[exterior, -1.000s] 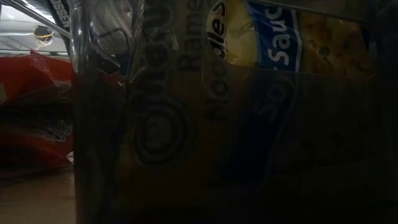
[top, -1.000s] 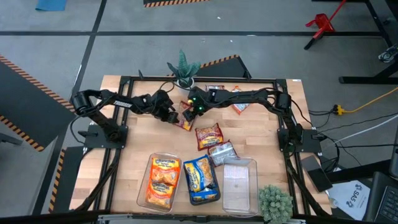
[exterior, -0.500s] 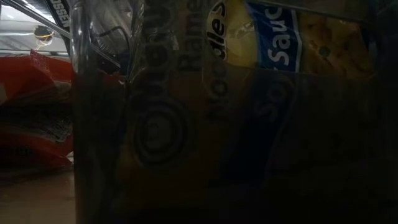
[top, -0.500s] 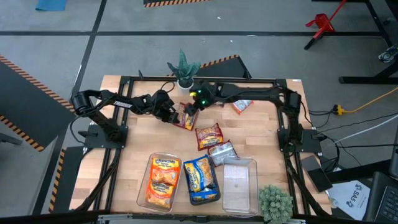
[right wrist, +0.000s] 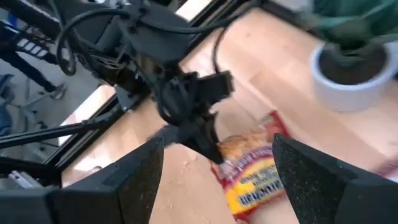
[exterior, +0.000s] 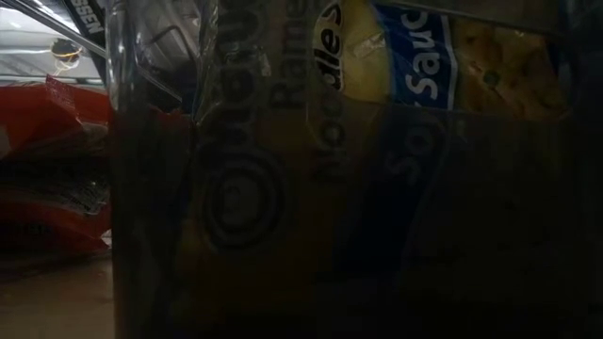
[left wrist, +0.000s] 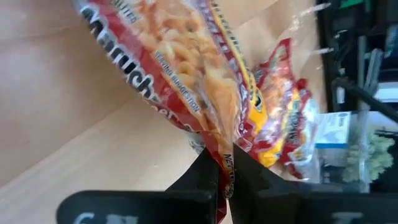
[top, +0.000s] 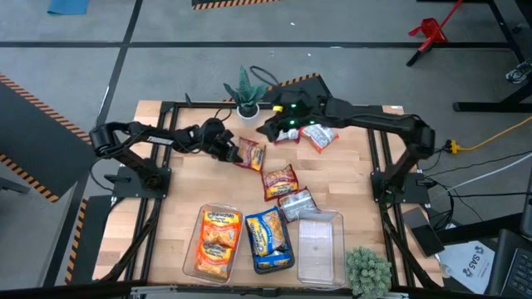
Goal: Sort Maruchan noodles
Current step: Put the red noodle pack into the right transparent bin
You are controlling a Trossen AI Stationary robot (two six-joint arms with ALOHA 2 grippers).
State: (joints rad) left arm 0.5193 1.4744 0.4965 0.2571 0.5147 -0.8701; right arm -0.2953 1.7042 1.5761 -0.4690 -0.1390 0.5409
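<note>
Pinching only the sealed edge of a red packet [left wrist: 186, 81], the left pincer [left wrist: 225, 180] holds it just beside the potted plant [top: 246, 91]; thin crinkly film could slip free. The right pincer [right wrist: 217, 162], spread wide, hovers near the plant, risking collision.

Left gripper [left wrist: 227, 180] pinched shut on edge of a red noodle packet [left wrist: 180, 68], another red packet [left wrist: 286, 118] lying beyond on wooden table [left wrist: 74, 124].
</note>
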